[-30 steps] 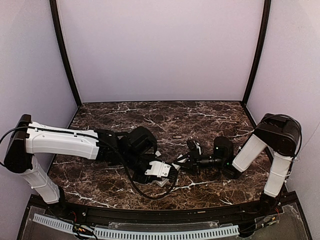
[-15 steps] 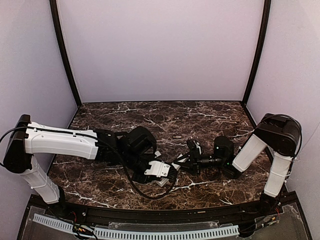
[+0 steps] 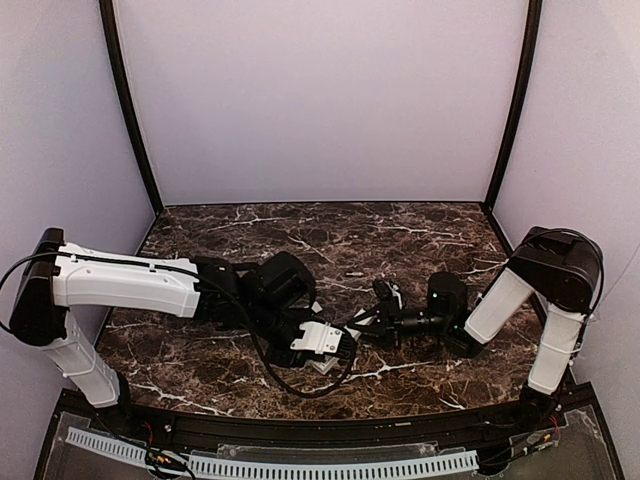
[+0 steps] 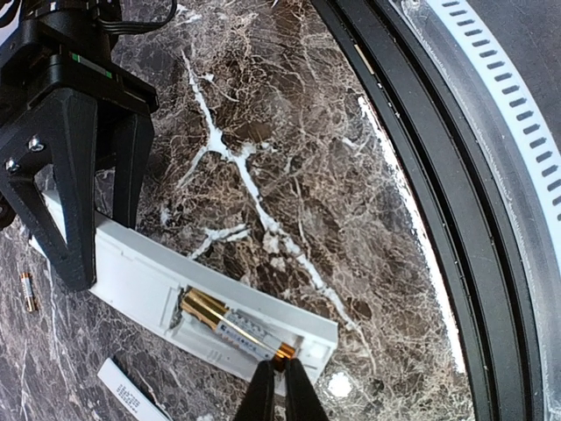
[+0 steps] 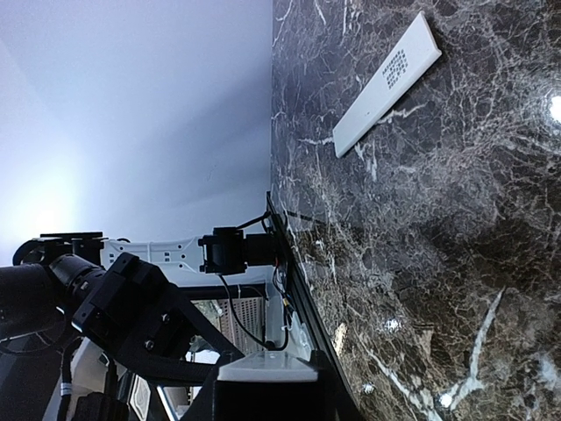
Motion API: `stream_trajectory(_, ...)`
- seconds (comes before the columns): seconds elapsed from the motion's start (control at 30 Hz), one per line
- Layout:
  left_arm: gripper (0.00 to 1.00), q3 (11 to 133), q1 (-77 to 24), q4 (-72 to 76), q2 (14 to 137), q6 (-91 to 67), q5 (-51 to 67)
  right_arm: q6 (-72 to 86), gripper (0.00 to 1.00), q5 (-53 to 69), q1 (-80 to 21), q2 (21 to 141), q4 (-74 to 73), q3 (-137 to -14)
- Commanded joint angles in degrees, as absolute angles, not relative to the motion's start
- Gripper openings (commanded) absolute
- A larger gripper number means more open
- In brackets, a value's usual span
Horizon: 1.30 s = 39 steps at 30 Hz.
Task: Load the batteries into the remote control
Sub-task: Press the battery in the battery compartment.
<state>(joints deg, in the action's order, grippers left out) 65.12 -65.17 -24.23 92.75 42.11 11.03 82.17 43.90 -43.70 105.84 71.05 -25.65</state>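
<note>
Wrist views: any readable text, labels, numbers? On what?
No text reads clearly in any view.
Grey print block on the thin flat white strip: too small to read.
Label on the gold-and-white battery in the slim white remote control: blurred, unreadable.

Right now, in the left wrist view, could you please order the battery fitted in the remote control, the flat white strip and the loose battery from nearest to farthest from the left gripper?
From the left gripper:
1. fitted battery, in the remote control, right at its tips.
2. flat white strip, lower left.
3. loose battery, far left edge.
</note>
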Motion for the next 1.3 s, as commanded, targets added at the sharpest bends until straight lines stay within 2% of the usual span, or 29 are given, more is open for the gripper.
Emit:
stream_trajectory(0.0, 0.05, 67.3, -65.2, -24.5, 95.3, 40.7, 10.7, 83.2, 0.0, 46.2, -44.8, 105.0, 98.3, -27.3)
stream_trajectory(0.63, 0.05, 71.6, -65.3, -27.4, 100.8, 41.9, 13.6, 82.5, 0.0, 46.8, -45.4, 104.9, 98.2, -28.9)
stream_trajectory(0.83, 0.05, 70.2, -65.3, -26.9, 98.7, 41.4, 12.9, 81.1, 0.0, 46.9, -45.1, 104.8, 97.6, -27.4)
stream_trajectory(0.97, 0.13, 68.9, -65.3, -24.2, 94.4, 39.9, 11.8, 78.5, 0.0, 46.0, -44.6, 105.1, 96.5, -25.9)
stream_trajectory(1.13, 0.28, 63.4, -65.3, -13.7, 84.6, 36.6, 11.0, 76.1, 0.0, 45.9, -44.1, 104.9, 95.8, -25.1)
stream_trajectory(1.2, 0.41, 60.3, -65.3, -9.3, 80.7, 34.3, 9.3, 74.6, 0.0, 46.6, -44.1, 104.3, 94.7, -25.3)
stream_trajectory(1.23, 0.56, 59.4, -65.1, -6.5, 78.6, 31.5, 7.5, 73.6, 0.0, 46.8, -44.1, 103.7, 94.3, -25.2)
stream_trajectory(1.27, 0.62, 57.8, -64.9, -5.8, 77.8, 29.9, 7.1, 72.6, 0.0, 47.1, -44.0, 103.2, 93.6, -25.3)
